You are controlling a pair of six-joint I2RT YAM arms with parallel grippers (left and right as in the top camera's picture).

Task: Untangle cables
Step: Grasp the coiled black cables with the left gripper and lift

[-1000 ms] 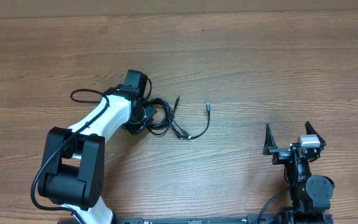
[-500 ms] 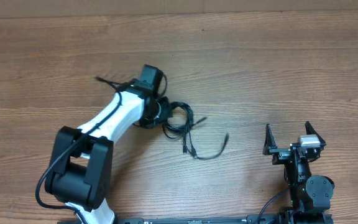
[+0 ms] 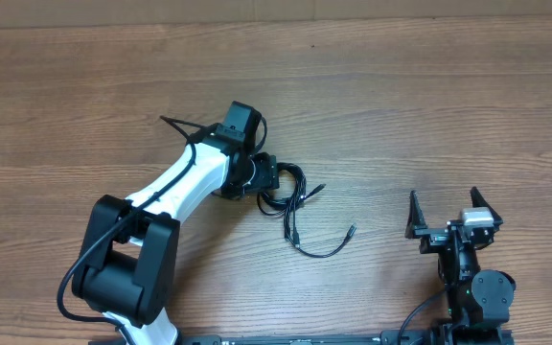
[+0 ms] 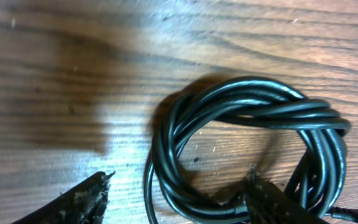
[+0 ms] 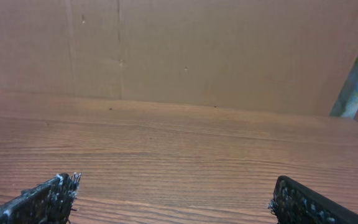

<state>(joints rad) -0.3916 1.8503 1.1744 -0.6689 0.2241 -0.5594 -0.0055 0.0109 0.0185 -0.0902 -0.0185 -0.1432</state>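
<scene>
The cables (image 3: pixel 293 188) lie as a tangled black coil mid-table, and one loose strand (image 3: pixel 320 251) curls away to the lower right, ending in a small plug tip (image 3: pixel 352 229). My left gripper (image 3: pixel 268 178) sits at the coil's left side. In the left wrist view the coil (image 4: pixel 247 106) lies toward the right of the frame, and the left gripper (image 4: pixel 179 183) is open, its jaws straddling the coil's near loop. The right fingertip (image 4: pixel 260 190) rests against the strands. My right gripper (image 3: pixel 444 203) stands open far to the right, with only bare wood between its fingers (image 5: pixel 48 196).
The wooden table (image 3: pixel 429 96) stretches around the coil. A thicker black arm cable (image 3: pixel 182 127) sticks out above the left arm's white link (image 3: pixel 175 187). A brown cardboard wall (image 5: pixel 166 50) backs the table's far edge.
The left arm swung right and pulled the coil along with it. Its jaws then opened and let go of the coil. The loose strand's tip slid right and down. The right arm stayed still.
</scene>
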